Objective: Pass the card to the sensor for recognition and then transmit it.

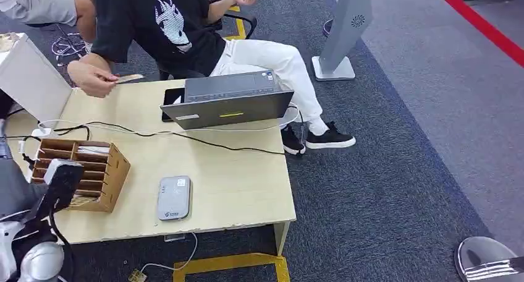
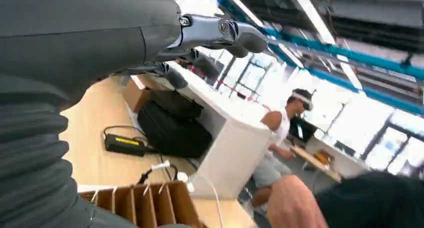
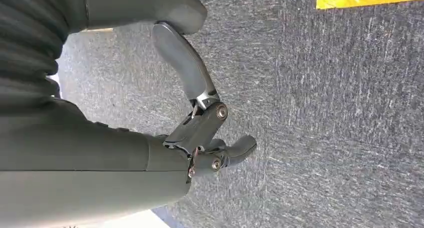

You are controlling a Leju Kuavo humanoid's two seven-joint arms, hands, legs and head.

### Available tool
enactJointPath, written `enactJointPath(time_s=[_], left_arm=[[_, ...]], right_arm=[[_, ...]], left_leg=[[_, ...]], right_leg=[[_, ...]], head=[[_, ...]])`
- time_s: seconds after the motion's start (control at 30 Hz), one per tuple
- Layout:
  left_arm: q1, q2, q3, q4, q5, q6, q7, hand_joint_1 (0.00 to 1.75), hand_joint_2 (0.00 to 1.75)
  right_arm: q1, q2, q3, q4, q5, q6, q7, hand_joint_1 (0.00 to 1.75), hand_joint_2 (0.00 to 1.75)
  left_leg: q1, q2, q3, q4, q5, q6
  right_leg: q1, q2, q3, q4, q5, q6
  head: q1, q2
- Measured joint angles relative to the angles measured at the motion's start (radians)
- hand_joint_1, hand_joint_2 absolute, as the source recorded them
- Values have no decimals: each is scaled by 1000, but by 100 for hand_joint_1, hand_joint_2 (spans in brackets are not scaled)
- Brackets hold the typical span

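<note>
A seated person's hand (image 1: 91,78) holds the card (image 1: 128,78) over the far left part of the tabletop (image 1: 235,183). The card shows as a thin, flat, pale tan strip, seen nearly edge-on, with its free end pointing toward the laptop (image 1: 228,102); any print on it is too small to tell. The sensor (image 1: 173,198), a flat grey rounded box with a small label, lies on the near part of the tabletop, well apart from the card. A brown slotted card holder (image 1: 92,166) stands to the sensor's left, near black and white cables (image 1: 204,141).

The left hand (image 2: 200,43) is raised by the card holder, its fingers apart and holding nothing. The right hand (image 3: 200,123) hangs over grey carpet (image 3: 325,113), fingers apart, also holding nothing.
</note>
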State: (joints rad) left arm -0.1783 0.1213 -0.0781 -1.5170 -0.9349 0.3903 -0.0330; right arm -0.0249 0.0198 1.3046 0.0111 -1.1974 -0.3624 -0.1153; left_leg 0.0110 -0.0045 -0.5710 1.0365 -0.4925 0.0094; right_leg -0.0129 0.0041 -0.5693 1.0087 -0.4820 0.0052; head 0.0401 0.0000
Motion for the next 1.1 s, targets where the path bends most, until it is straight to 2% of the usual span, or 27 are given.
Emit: enactJointPath(time_s=[0.07,0.13,0.27,0.47,0.57,0.7,0.83,0.9,1.0,1.1], left_arm=[[24,20,-35,-46,-8,-110,52,0,175],[54,52,-70,-89,-7,-189,89,0,175],[140,130,-114,-189,-28,-247,128,0,175],[314,242,-125,-355,-129,-258,209,0,175],[429,307,-124,-450,-249,-246,316,0,175],[540,368,-123,-555,-361,-244,440,0,175],[614,397,-114,-626,-444,-250,550,0,175],[636,404,-109,-645,-448,-254,577,0,175],[659,406,-84,-657,-426,-251,598,0,175],[667,398,-37,-656,-370,-243,577,0,175]], right_arm=[[0,0,0,0,-13,8,4,0,175],[2,0,-2,0,-25,11,6,0,175],[7,0,-11,0,-48,20,6,0,175],[18,1,-27,0,-83,18,3,0,175],[25,6,-43,0,-107,6,-3,0,175],[32,16,-56,0,-125,-4,-6,0,175],[34,27,-69,0,-137,-18,-9,0,175],[34,31,-70,0,-139,-20,-9,0,175],[34,34,-70,0,-139,-22,-9,0,175],[33,34,-69,0,-132,-22,-8,0,175]], left_leg=[[0,0,0,0,0,0],[0,1,0,0,-1,0],[1,2,0,-1,-1,-2],[1,2,0,-1,-3,-2],[1,3,0,-1,-4,-2],[1,2,0,-1,-5,-2],[1,2,0,-1,-5,-2],[1,2,0,-1,-5,-2],[1,2,0,-1,-5,-2],[1,2,0,-1,-5,-2]], right_leg=[[0,0,0,0,0,0],[0,1,0,0,0,0],[0,2,-1,0,-1,-1],[1,2,-1,0,-2,-2],[1,3,-2,0,-3,-3],[1,2,-1,0,-5,-1],[0,2,-1,0,-5,-1],[0,2,-1,0,-5,-1],[0,2,0,0,-5,-1],[0,1,0,0,-5,-1]], head=[[0,0],[0,0],[0,0],[0,0],[0,0],[0,0],[0,0],[0,0],[0,0],[0,0]])
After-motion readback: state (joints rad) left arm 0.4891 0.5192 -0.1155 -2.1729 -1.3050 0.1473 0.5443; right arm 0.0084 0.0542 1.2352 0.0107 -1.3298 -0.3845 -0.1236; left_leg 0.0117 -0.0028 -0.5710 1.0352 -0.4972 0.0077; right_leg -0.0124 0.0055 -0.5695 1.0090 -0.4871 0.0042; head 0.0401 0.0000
